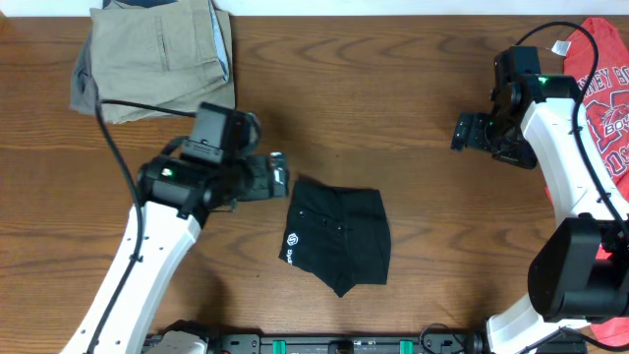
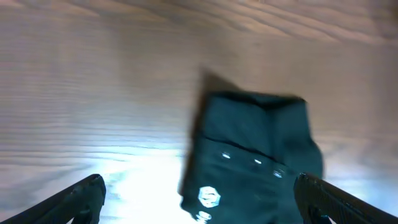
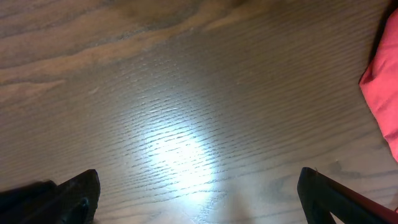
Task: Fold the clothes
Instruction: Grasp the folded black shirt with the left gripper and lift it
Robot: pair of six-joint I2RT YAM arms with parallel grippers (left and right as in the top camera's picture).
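At the left claw (image 1: 279,177), the two fingers stand spread wide with nothing pinched between them; its wrist camera shows only the dark fingertips (image 2: 87,194) at the bottom corners, the rest cut off by the frame edge. Just beside that claw, on its right in the overhead view and apart from it, lies the black T-shirt (image 1: 339,239), folded into a compact, slightly skewed bundle near the middle front of the wooden table (image 1: 393,79). A small white round logo (image 1: 293,237) faces up near the bundle's left edge. The left wrist picture is blurred, and the bundle's lower part runs out of frame. Whether any neck label shows cannot be told. The right claw (image 1: 460,132) is likewise spread and empty over bare wood, well apart from the bundle. A red T-shirt (image 1: 604,98) lies behind the right arm, partly hidden and cut off at the edge, its lettering unreadable. Khaki trousers (image 1: 157,59) sit folded at the far left corner, their top cropped.
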